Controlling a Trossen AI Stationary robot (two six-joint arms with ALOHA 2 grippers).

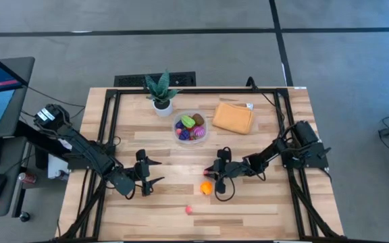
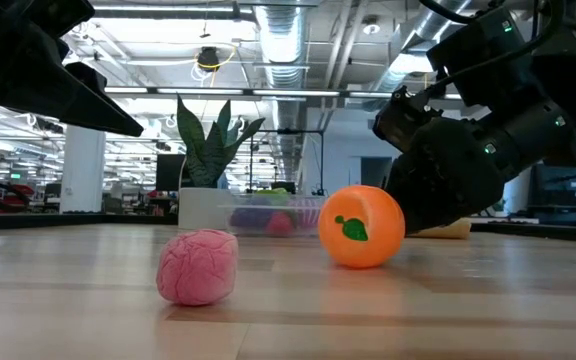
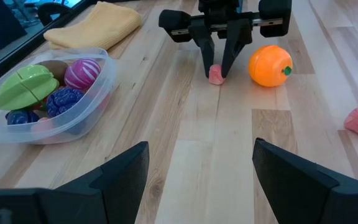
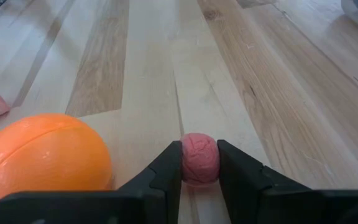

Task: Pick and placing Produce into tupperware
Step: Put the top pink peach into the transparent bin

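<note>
My right gripper (image 4: 199, 167) is shut on a small pink toy piece (image 4: 199, 155) at the table's middle. An orange toy fruit (image 1: 206, 187) with a green leaf mark sits just beside it. A second pink, wrinkled piece (image 1: 188, 210) lies nearer the table's near edge. The clear round tub (image 1: 190, 127) stands toward the far side and holds several pieces: green, magenta, purple and brown. My left gripper (image 1: 146, 174) is open, hovers left of the middle and touches nothing. My right gripper pinches the small pink piece (image 3: 215, 75) between its two fingers (image 4: 169, 171), one on each side of it. The fingers slant down onto it from the table's right side. The piece sits low at the table top beside the orange fruit; whether it is lifted clear cannot be told.
A folded orange cloth (image 1: 233, 117) lies right of the tub near the far edge. A potted plant (image 1: 161, 91) stands left of the tub. Black rails (image 1: 111, 115) run along the table's sides. Bare wood lies between the two grippers.
</note>
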